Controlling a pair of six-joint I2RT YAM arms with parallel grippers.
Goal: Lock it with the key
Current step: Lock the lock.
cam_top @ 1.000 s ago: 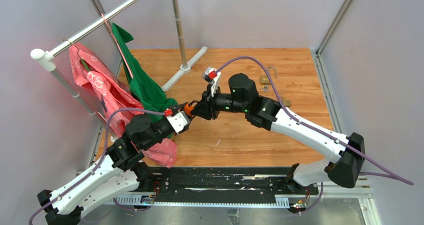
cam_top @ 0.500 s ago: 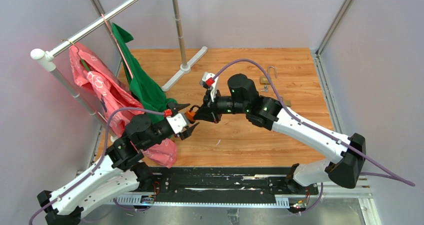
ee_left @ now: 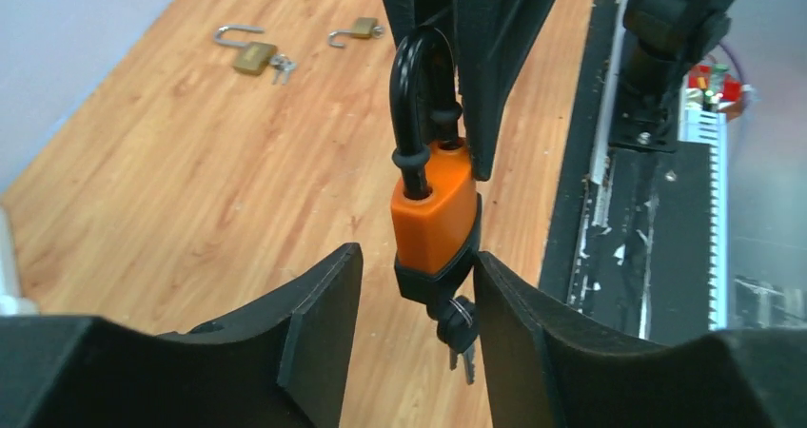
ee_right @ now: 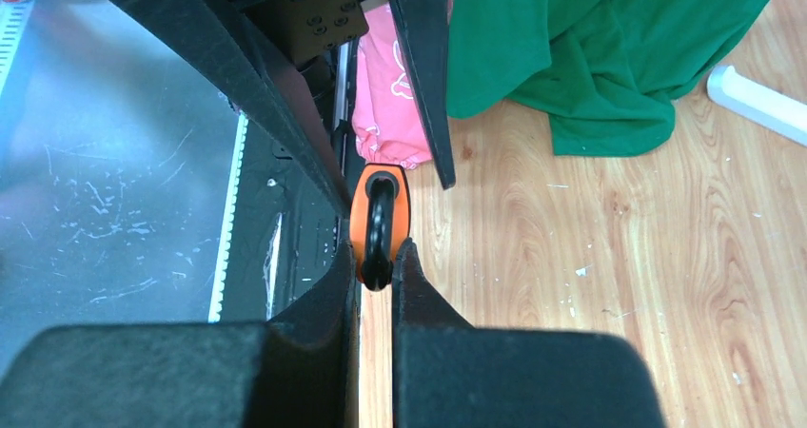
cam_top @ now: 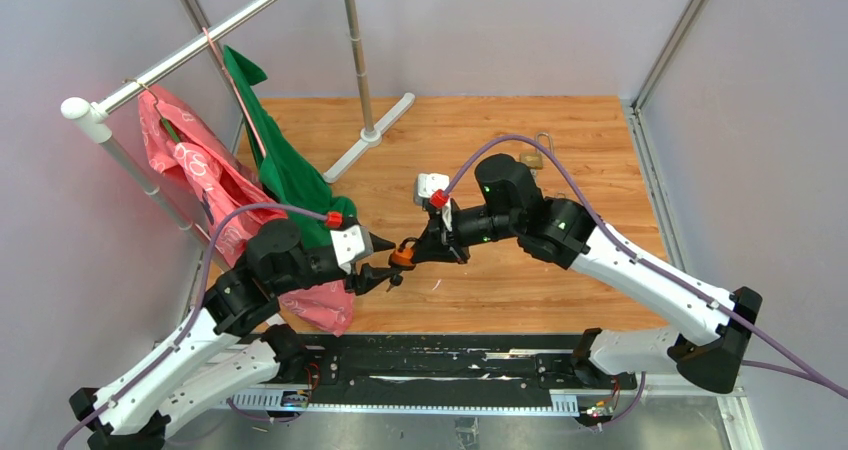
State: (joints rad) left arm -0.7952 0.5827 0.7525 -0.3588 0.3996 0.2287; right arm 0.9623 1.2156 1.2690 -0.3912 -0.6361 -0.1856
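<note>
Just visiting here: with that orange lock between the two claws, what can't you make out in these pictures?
- Key: the left wrist view shows only its head under the orange padlock; the body hides the blade, so its turn is unreadable.
- Padlock body: in the right wrist view, mostly behind the right gripper, shut on the shackle.
- Shackle's short leg: in the left wrist view, it blends into the dark finger beside it; latched or not, unclear.
- Top view: padlock too small for detail.

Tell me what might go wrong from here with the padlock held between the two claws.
1. The right claw pinches only the thin black shackle, so the orange plastic-cased padlock may swing or twist.
2. The left claw stands open round the body, off-centre; closing may knock it or jam the small metal key hanging below.
</note>
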